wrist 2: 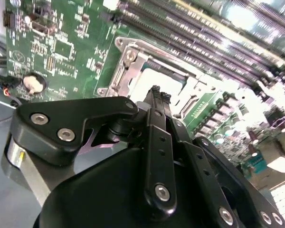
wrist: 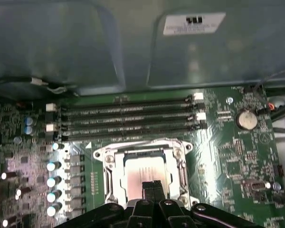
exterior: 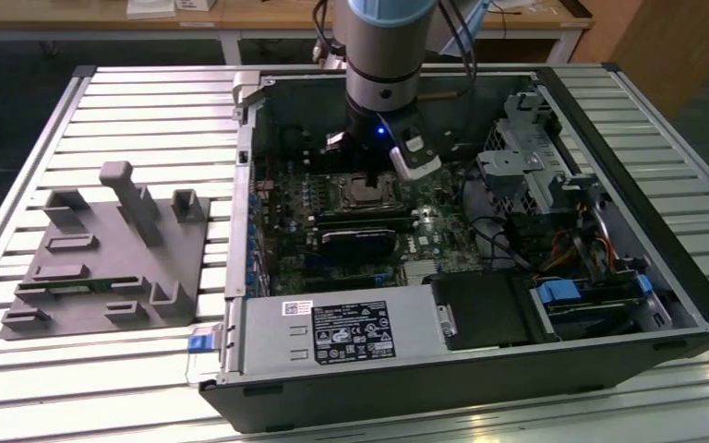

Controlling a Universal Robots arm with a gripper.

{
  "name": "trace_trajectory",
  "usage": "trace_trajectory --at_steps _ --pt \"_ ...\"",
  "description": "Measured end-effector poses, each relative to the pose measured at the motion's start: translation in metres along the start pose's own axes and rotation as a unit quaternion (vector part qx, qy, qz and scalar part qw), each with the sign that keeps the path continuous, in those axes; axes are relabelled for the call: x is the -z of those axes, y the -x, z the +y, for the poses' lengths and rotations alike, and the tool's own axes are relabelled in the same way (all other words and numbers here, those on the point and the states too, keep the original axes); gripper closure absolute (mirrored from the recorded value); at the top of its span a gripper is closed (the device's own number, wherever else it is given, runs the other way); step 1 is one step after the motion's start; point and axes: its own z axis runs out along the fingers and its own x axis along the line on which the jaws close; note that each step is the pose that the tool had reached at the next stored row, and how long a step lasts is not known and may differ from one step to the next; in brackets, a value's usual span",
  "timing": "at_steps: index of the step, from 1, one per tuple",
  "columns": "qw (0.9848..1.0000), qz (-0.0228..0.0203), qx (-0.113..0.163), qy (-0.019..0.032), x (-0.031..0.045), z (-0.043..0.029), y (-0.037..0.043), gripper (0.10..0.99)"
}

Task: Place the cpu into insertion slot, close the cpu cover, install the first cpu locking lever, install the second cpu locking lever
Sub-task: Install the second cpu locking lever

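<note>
Slatted metal table (exterior: 108, 101) carries my whole workspace: an open computer case (exterior: 650, 277) lying on its side, with a grey plastic fixture (exterior: 102, 254) close beside it towards the exterior view's left.

Nearest my wrist cameras is the gripper (wrist: 153, 186), its two black fingertips (wrist 2: 157, 95) pressed together with nothing between them, poised just over the edge of the insertion slot (wrist: 143, 171).

Beyond the fingertips, in both wrist views, the cpu (wrist: 141, 172) lies flat in the slot, its pale top showing through the window of the cpu cover (wrist: 111, 164). I judge the placing done and the cover down (or very nearly so). Whether either locking lever is hooked I cannot tell, so I count both as still open work.

Farther on, the first wrist view gives me the long memory slots (wrist: 128, 118) and the case wall behind them. From the exterior view I get the arm (exterior: 386, 55) standing over the motherboard (exterior: 367, 208), but little socket detail.
</note>
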Motion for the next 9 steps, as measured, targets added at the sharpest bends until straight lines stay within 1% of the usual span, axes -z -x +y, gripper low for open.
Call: trace_trajectory --at_steps 1,3,4,9 --pt "1.0 -0.0002 0.0 -0.0024 -0.0002 0.0008 -0.0001 0.98" --pt "0.9999 -0.001 0.0 -0.0104 -0.0003 0.0015 -0.0001 0.98" --pt "0.9999 -0.0011 0.0 -0.0119 -0.0003 0.0017 -0.0001 0.98" --pt "0.9999 -0.0011 0.0 -0.0122 -0.0003 0.0018 -0.0002 0.98"
